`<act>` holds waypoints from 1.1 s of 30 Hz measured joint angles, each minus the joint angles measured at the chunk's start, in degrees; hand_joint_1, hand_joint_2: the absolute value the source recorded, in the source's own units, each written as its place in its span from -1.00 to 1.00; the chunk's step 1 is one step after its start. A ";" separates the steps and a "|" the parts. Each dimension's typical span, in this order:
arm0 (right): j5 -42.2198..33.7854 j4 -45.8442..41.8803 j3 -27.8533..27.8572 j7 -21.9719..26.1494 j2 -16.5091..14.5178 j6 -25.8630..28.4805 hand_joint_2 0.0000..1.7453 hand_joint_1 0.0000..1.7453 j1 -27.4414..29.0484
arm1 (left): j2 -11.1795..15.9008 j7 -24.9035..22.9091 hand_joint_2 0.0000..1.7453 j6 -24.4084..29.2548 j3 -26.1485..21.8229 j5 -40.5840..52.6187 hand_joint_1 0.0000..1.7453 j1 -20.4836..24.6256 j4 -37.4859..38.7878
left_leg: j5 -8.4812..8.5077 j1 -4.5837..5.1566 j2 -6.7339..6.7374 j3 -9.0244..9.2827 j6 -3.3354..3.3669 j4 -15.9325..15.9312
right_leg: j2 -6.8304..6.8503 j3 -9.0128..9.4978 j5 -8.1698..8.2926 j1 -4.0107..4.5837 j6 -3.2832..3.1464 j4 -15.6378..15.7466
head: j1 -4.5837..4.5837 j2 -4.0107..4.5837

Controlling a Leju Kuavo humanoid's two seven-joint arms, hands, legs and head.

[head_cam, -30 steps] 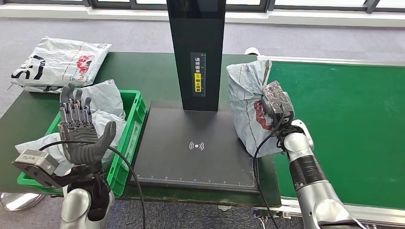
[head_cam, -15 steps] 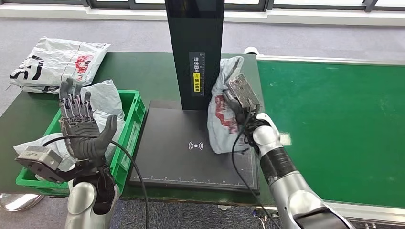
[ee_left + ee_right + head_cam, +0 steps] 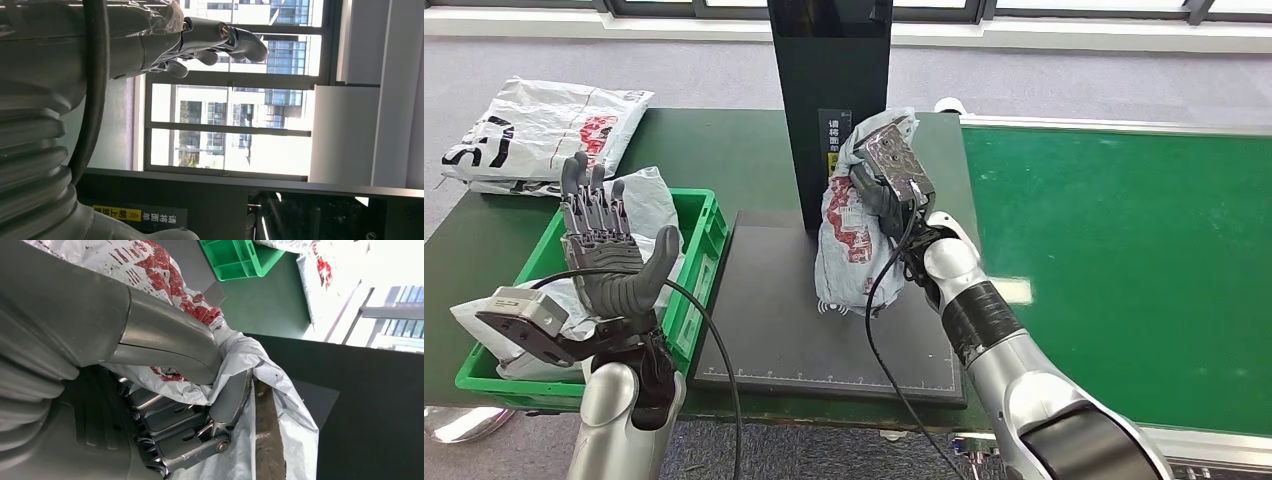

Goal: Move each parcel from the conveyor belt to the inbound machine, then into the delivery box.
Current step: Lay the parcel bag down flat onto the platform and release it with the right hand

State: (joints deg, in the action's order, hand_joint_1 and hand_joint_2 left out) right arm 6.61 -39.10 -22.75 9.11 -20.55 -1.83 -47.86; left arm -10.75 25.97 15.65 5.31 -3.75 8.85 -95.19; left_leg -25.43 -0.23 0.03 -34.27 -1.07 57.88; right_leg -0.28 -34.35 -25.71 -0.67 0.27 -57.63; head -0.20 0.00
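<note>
My right hand grips a crumpled grey parcel with red print and holds it upright over the black scanner pad of the inbound machine, close to its black column. In the right wrist view the thumb and fingers pinch the parcel's plastic. My left hand is raised, palm up and fingers spread, holding nothing, above the green delivery box. The box contains grey parcels.
The green conveyor belt stretches along the right side. Another white parcel with black and red print lies on the dark green table at the far left. A cable hangs from each wrist.
My right hand has carried the parcel leftward from the belt's edge to above the scanner pad, near the column. The left hand shifted slightly up and right, still spread.
</note>
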 joint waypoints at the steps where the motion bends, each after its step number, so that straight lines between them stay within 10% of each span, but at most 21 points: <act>1: -0.03 0.09 -0.18 0.00 0.00 0.01 1.00 1.00 -0.09 | 0.00 0.01 1.00 0.00 0.00 -0.01 -1.00 0.06 0.13 | 0.00 0.00 0.00 0.00 0.00 0.00 | 0.00 0.00 0.00 0.02 0.00 0.00 | 0.00 0.00; 4: -0.96 0.33 -0.50 0.21 0.00 0.07 1.00 0.84 -0.34 | -0.01 0.21 1.00 0.02 0.00 -0.04 -1.00 0.14 0.49 | 0.00 0.00 0.00 0.00 -0.01 0.00 | 0.00 0.00 0.00 0.04 0.00 0.00 | 0.00 0.00; 8: -3.64 1.09 -1.92 0.62 0.00 1.86 1.00 -0.99 -1.15 | -0.03 0.77 1.00 0.02 0.00 -0.19 -1.00 0.15 0.74 | 0.01 0.00 0.00 0.00 -0.01 0.00 | 0.00 0.00 0.00 0.05 -0.01 0.00 | 0.00 0.00; 33: 0.23 10.49 -1.41 -0.08 0.94 0.93 1.00 -1.00 -1.81 | -0.19 0.69 1.00 -0.19 0.00 -1.11 -1.00 0.75 1.32 | 0.02 0.00 -0.04 -0.02 -0.02 0.01 | 0.02 -0.03 0.00 0.04 -0.01 0.01 | 0.00 0.00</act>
State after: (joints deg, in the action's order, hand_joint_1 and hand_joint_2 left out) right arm 6.84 -28.61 -24.17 9.03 -19.61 -0.90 -49.66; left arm -10.94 26.66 15.46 5.31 -4.87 9.60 -93.86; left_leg -25.42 -0.23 0.00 -34.28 -1.09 57.89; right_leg -0.26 -34.38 -25.71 -0.63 0.26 -57.62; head -0.20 0.00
